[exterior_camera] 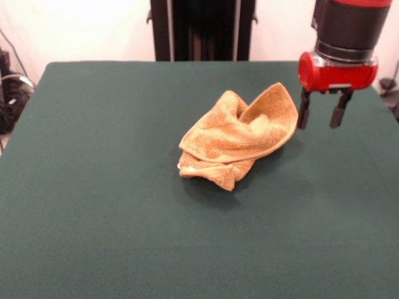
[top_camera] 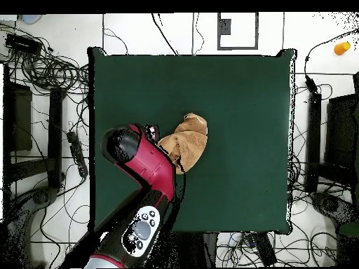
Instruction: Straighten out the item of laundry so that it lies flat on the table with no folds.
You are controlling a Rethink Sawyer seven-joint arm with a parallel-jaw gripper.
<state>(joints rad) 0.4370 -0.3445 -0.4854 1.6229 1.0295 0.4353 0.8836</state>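
- Front view: the towel (exterior_camera: 237, 140) lies bunched just right of the frame's centre on the table (exterior_camera: 93, 187) — folded over itself, with one rounded flap standing up at its upper right and a thick wad at its lower left.
- Front view: a bit of white, perhaps a tag, shows at the wad's left edge; too small to be sure.
- Front view: the gripper (exterior_camera: 323, 115) hangs at the upper right, just beside the raised flap and apart from it. Its two dark fingers (exterior_camera: 304, 112) point down with a clear gap between them, and nothing is in that gap.
- Overhead view: the towel (top_camera: 186, 143) sits near the middle of the table (top_camera: 238, 91), slightly left of centre. The arm (top_camera: 151, 168) comes up from the lower left and covers the towel's left edge, so the fingers cannot be made out here.
- Step in hand, as I judge it: the approach to a first grasp — none of the flattening is done yet.
- Next move, likely: come down onto the raised flap, pinch only its outer edge and draw it outward, away from the wad, so the layers unroll. Taking several layers together would only drag the whole bundle.
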